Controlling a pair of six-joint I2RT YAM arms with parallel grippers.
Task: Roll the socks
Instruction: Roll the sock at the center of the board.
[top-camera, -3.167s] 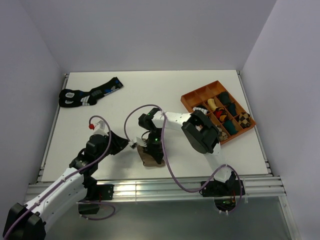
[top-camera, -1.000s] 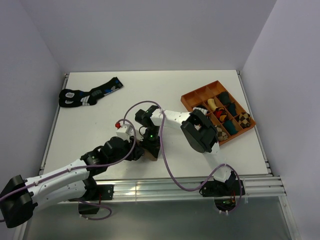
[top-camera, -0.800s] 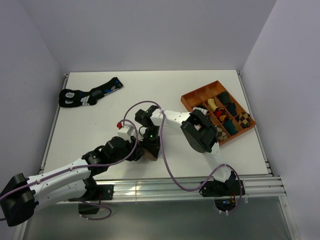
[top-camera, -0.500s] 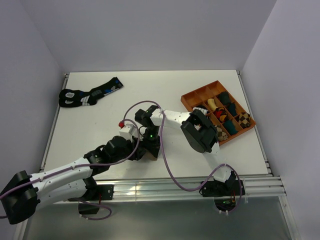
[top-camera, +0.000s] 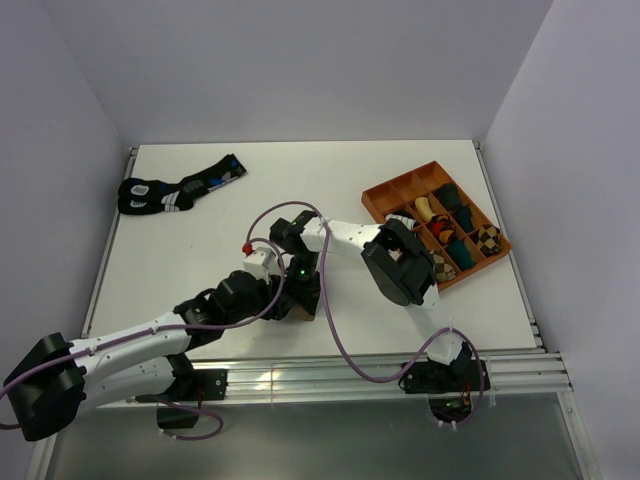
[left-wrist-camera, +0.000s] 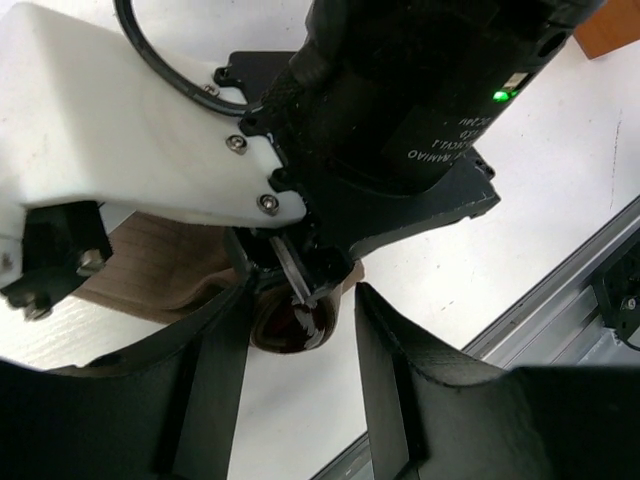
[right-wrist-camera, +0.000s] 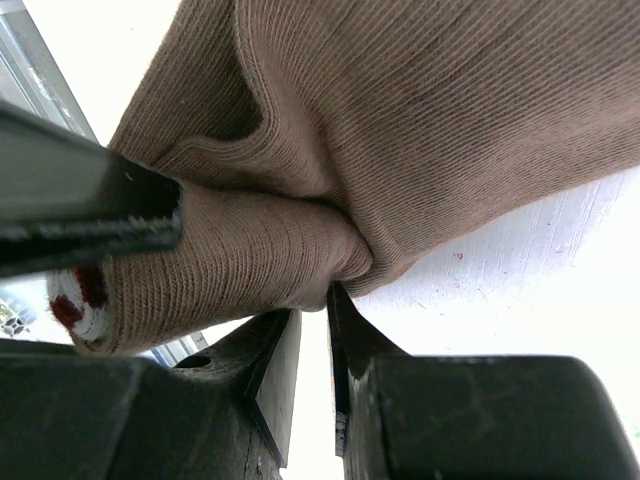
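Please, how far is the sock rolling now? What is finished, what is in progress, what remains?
Done: one end of the tan sock is rolled into a bundle. In hand: the right gripper seems to pinch a fold of it, while the open left gripper straddles the bundle. Left: the rest of the sock lies unrolled on the table, and a second sock cannot be made out.

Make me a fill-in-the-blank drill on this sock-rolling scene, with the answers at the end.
1. The sock pinched by the right tool is ____ in colour.
2. The left tool straddles its rolled end with jaws ____.
3. In the top view, the orange tray sits on the ____ side of the table.
4. In that view, the black socks lie at the far ____ corner.
Missing words: tan; open; right; left.
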